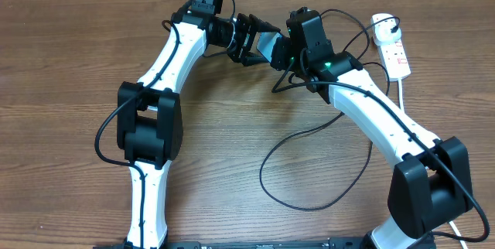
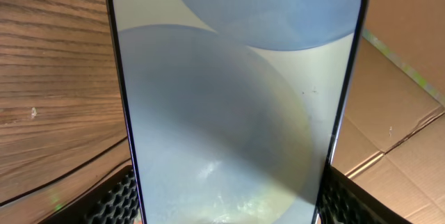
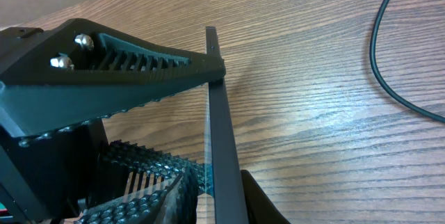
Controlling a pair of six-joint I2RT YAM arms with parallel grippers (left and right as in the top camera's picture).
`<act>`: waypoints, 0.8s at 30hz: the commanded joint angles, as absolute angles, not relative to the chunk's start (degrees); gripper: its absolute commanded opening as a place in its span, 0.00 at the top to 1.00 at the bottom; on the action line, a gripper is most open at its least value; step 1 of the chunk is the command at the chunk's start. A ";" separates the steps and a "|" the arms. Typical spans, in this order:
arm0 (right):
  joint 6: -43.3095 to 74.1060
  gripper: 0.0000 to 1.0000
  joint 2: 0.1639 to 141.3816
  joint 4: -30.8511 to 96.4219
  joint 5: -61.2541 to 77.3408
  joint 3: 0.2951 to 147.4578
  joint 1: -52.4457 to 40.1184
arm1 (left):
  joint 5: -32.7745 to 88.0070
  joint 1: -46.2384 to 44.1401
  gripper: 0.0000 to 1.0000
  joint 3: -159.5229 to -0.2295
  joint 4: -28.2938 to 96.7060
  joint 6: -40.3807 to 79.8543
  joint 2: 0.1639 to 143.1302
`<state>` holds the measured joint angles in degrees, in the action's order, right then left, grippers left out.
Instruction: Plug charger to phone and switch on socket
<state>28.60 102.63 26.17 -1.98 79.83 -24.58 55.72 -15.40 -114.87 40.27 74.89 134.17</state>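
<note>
The phone (image 1: pixel 270 47) is up off the worktop (image 1: pixel 224 164), held in the air at the far middle where the two arms meet. The left gripper (image 1: pixel 249 40) has it grasped across its width, with the ribbed pads (image 2: pixel 119 197) pressing the two long edges near one end. That leaves the lit screen bare and the rest of the body sticking out clear. I judge the hold is meant to hand the phone over to the other arm. The right gripper (image 1: pixel 288 57) is in close from the opposite side. From its own camera the phone shows edge-on as a thin dark strip, with that gripper's fingers (image 3: pixel 149 189) just either side of it. I cannot tell whether they are clamped on it or merely bracketing it, and I see no connector tip between them. The charger (image 3: pixel 373 43) lies slack in a wide loop on the wood in front of the right arm. One run leads back towards the grippers, so there is length to spare. The socket (image 1: pixel 394 48) sits well apart at the far right edge, flat on the worktop. A dark plug seems to be seated at its far end, and its switch is within the right arm's reach.
</note>
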 commanded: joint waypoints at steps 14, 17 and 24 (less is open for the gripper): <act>28.75 0.83 103.02 25.80 -2.98 81.38 -24.80 | 58.54 -15.79 0.36 -116.64 40.03 74.76 134.34; 28.75 0.83 103.18 25.78 -3.01 81.38 -24.80 | 58.54 -15.79 0.36 -116.64 40.01 74.76 134.34; 28.73 0.83 104.53 25.47 -3.01 81.38 -24.80 | 58.52 -15.79 0.36 -116.64 40.01 74.70 134.34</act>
